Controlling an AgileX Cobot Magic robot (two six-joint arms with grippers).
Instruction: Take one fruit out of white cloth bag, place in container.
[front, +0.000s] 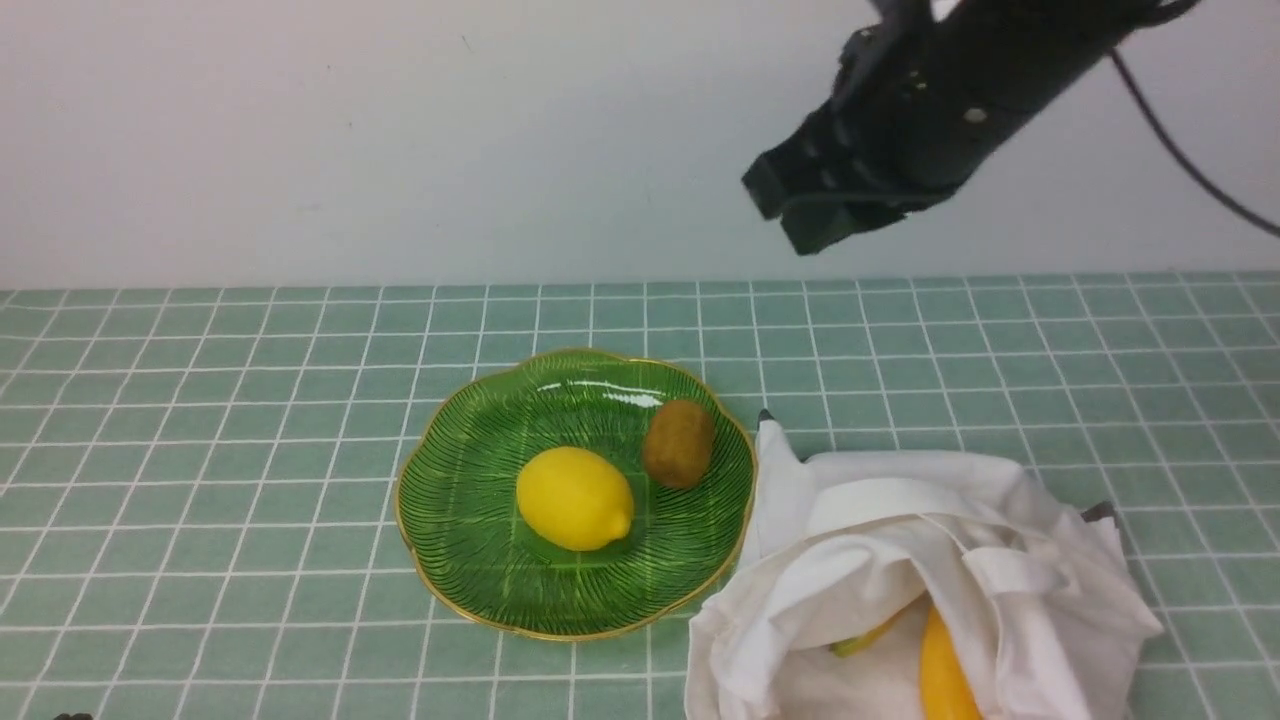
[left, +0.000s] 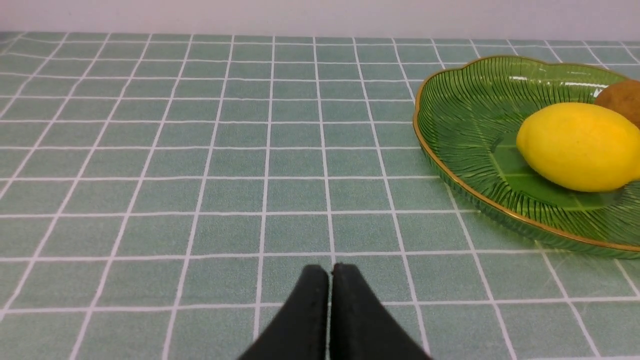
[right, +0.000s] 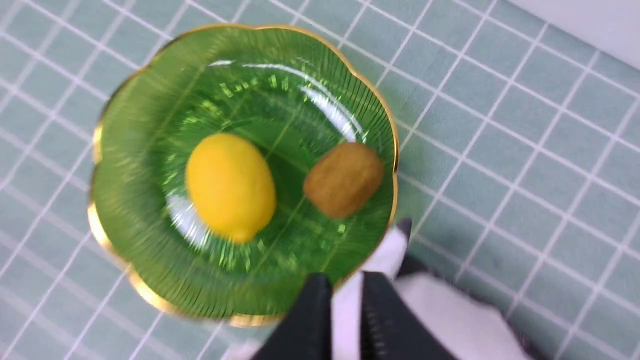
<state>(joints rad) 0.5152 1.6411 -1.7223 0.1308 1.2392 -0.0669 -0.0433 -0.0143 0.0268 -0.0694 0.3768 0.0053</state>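
Green glass plate (front: 460, 560) with kiwi (front: 678, 444) inside, white cloth bag (front: 1070, 600) to the right

Far left to far right: pale green table cover (front: 200, 450) with white grid lines, plain pale wall (front: 400, 140) behind. At the near left, left gripper (left: 330, 272), fingertips together in own wrist view, nothing between them.

Next, near the middle: plate, round, ribbed, translucent, with scalloped gold rim. Yellow lemon (front: 575, 498) in the plate around the centre, lying on its side, pointed end toward the near right. Brown, dull-skinned kiwi to the right of the lemon and farther back, inside the rim, apart from the lemon.

Above the table, right of the plate's centre and toward the far side: right gripper (right: 346, 280), reaching in from the right. Fingers narrowly parted, nothing held. Dark cable (front: 1180, 150) hanging at the far right, by the right arm (front: 960, 90).

On the near right: bag, off-white, crumpled, with folded straps and dark corner tips, close beside the plate; contact hard to tell. In the open mouth, orange-yellow fruit (front: 945, 670), partly under the cloth. Left of it, small yellow-green piece (front: 860, 638), mostly hidden, kind unclear.
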